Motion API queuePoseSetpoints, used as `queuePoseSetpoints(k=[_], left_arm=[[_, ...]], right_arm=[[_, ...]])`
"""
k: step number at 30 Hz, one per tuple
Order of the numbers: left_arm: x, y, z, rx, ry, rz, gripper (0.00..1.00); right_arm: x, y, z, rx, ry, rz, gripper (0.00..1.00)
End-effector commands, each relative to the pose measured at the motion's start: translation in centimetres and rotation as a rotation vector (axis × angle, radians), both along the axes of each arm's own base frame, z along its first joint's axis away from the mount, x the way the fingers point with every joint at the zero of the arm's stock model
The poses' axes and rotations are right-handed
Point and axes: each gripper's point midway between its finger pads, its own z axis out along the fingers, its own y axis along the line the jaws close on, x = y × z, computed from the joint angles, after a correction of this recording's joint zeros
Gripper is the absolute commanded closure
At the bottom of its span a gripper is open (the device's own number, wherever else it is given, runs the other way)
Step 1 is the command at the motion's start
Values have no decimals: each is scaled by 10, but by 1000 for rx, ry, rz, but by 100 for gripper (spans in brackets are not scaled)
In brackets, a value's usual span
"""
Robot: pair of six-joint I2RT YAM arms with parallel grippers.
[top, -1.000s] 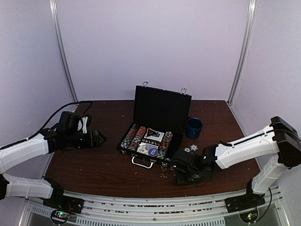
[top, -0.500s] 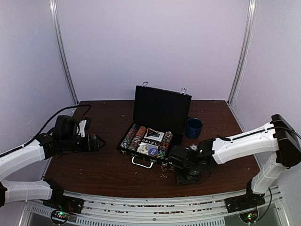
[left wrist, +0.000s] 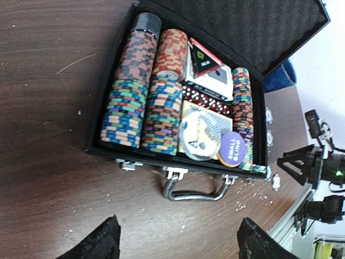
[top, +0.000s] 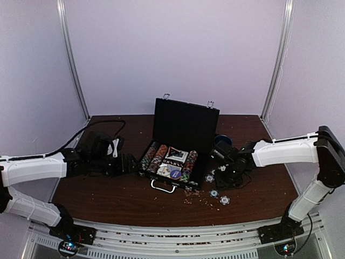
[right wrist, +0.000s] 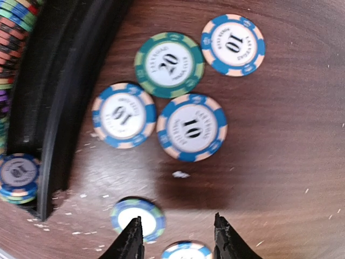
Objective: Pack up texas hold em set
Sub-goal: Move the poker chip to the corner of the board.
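Purple round button (left wrist: 232,149) in black hinged briefcase (left wrist: 245,29) reads "SMALL BLIND"; three blue-edged poker chips (right wrist: 192,128) read "10"; green-edged chip (right wrist: 169,64) reads "20".

We see a counter (right wrist: 291,135) of dark wood grain with a faint sheen, flecked with pale crumbs (right wrist: 178,174). The loose chips (right wrist: 191,128) look like smooth, glossy plastic with printed centres. The briefcase (left wrist: 145,157) has matt black walls, a lid (left wrist: 253,27) lined with dimpled foam, and a polished metal handle (left wrist: 195,197).

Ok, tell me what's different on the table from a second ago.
The left gripper slid right, up to the case. The right gripper pulled back towards the blue cup, leaving loose chips lying where it was. The case stayed open and in place.
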Motion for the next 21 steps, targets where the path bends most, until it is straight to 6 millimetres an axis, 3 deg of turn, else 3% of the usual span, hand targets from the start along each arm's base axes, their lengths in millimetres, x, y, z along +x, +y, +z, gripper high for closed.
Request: queuePoseSetpoints(k=[1,11,21], left_arm=[[15,-14,27,-96,-36,85,23],[15,-27,28,-97,-20,46,25],[12,-26,21,-84,-7,42,26]], right_arm=[[0,-9,-8,-11,0,100,58],[-1,15,-20,68,18,235,63],[-13,25,-29,116,71,294,78]])
